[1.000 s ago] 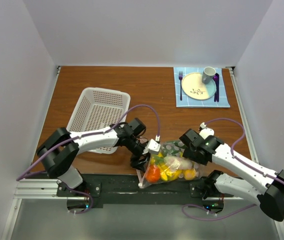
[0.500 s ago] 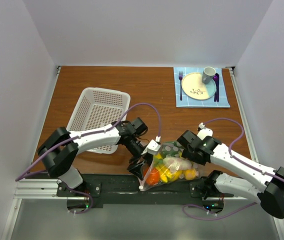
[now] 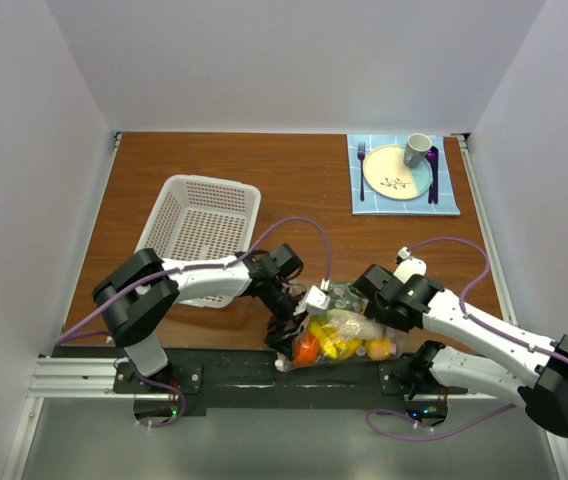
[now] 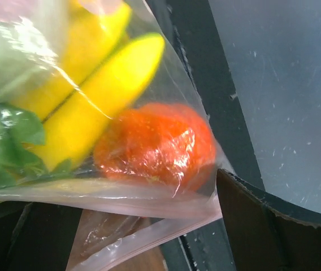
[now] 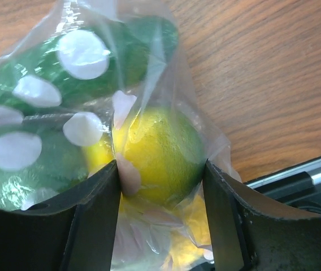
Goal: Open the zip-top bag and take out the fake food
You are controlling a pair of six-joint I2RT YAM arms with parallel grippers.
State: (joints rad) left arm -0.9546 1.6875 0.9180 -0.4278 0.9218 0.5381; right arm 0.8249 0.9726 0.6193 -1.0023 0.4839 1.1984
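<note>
The zip-top bag [image 3: 342, 325] lies at the table's front edge, partly over the black rail, full of fake food: orange fruit [image 3: 306, 348], yellow bananas [image 3: 332, 343], a lemon [image 3: 378, 348]. My left gripper [image 3: 294, 325] is at the bag's left end. In the left wrist view its fingers [image 4: 251, 226] stand wide apart with the pinkish zip strip [image 4: 149, 237] between them and the orange fruit [image 4: 157, 144] just beyond. My right gripper [image 3: 366, 303] is shut on the bag's right part. Its fingers [image 5: 231, 209] pinch the lemon [image 5: 160, 155] through the plastic.
A white perforated basket [image 3: 200, 232] stands at the left, behind my left arm. A blue mat with a yellow plate [image 3: 397, 172], fork, cup and purple spoon is at the back right. The black rail [image 3: 234, 365] runs along the table's front edge.
My left gripper has moved slightly toward the front, at the bag's left end. The bag looks slightly more bunched between the two grippers. The right arm has barely moved.
</note>
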